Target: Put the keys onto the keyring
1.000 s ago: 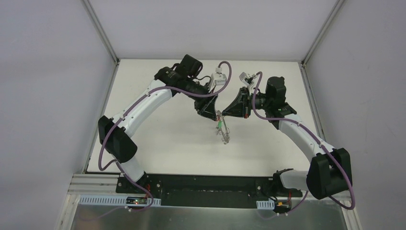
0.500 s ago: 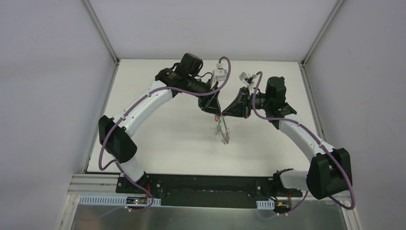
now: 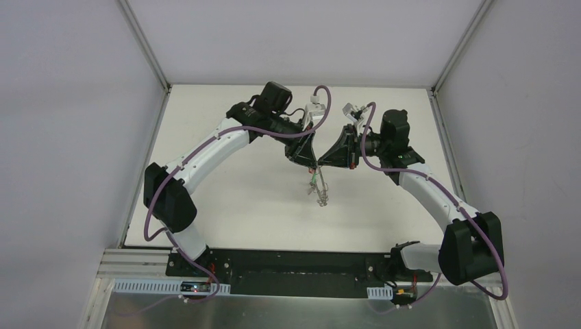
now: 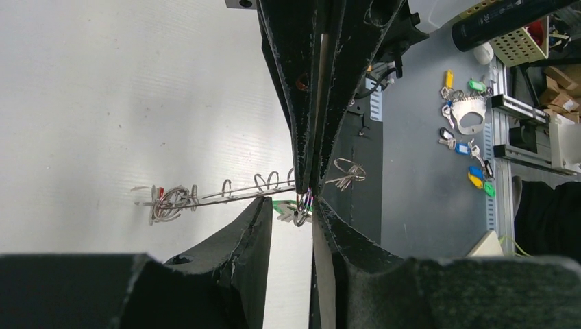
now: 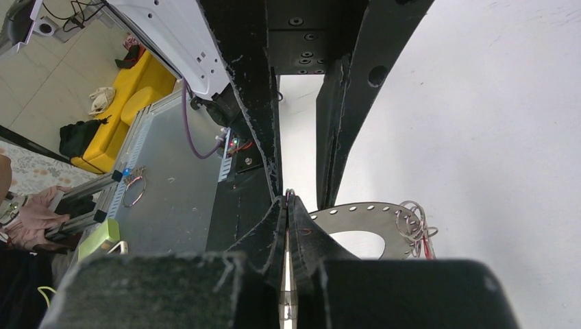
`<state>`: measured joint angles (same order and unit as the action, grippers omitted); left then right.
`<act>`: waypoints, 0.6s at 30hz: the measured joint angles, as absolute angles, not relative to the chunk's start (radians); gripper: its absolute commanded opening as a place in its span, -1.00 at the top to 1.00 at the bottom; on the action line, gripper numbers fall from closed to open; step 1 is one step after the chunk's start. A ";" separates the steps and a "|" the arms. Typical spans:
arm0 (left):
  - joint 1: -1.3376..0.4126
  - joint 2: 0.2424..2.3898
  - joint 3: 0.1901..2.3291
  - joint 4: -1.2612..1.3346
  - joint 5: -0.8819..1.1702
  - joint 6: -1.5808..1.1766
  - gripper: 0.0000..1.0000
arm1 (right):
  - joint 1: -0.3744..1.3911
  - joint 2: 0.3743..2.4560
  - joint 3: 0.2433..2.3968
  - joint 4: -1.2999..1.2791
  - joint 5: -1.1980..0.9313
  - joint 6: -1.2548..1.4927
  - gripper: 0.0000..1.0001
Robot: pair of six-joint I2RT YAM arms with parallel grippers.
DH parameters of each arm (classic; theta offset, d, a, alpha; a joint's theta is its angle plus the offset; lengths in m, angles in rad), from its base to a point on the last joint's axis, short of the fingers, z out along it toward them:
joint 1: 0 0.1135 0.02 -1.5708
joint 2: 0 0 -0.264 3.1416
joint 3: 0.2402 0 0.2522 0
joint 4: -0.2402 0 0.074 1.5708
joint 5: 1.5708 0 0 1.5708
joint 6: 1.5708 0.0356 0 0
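Over the middle of the bench, the two arms meet tip to tip. The keyring hangs in the air between them, not lying on the bench.

The right end effector has its fingers pressed tight together. They pinch the rim of the keyring and hold it up, as far as I can see.

The left end effector has its fingers a little way apart. A green key and a small ring sit in the gap between them. I cannot see the fingers touching either one.

How far along is the job? At the far end of the keyring there is a bunch of wire with a red key in it. That one looks like it is already on. Some of the wire loops along the rim look bare.

The green key is right at the rim. I cannot tell if it is hooked on or only close.

So I think the job is partly done. The green key looks like the one being worked on now. More keys may be left, and I see other keys on the grey front part of the bench.
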<state>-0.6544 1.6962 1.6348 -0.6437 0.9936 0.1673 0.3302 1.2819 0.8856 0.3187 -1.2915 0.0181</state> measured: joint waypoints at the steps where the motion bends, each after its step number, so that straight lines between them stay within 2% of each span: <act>1: -0.654 1.696 1.634 -0.638 0.995 0.165 0.47 | 0.330 1.282 0.886 0.319 -1.291 0.018 1.00; 11: -0.655 1.696 1.624 -0.607 1.014 0.133 0.70 | 0.323 1.282 0.886 0.319 -1.289 0.018 1.00; 17: -0.655 1.696 1.624 -0.602 1.022 0.118 1.00 | 0.322 1.282 0.886 0.319 -1.282 0.018 1.00; 18: -0.655 1.696 1.624 -0.600 1.023 0.115 1.00 | 0.321 1.282 0.886 0.319 -1.279 0.019 1.00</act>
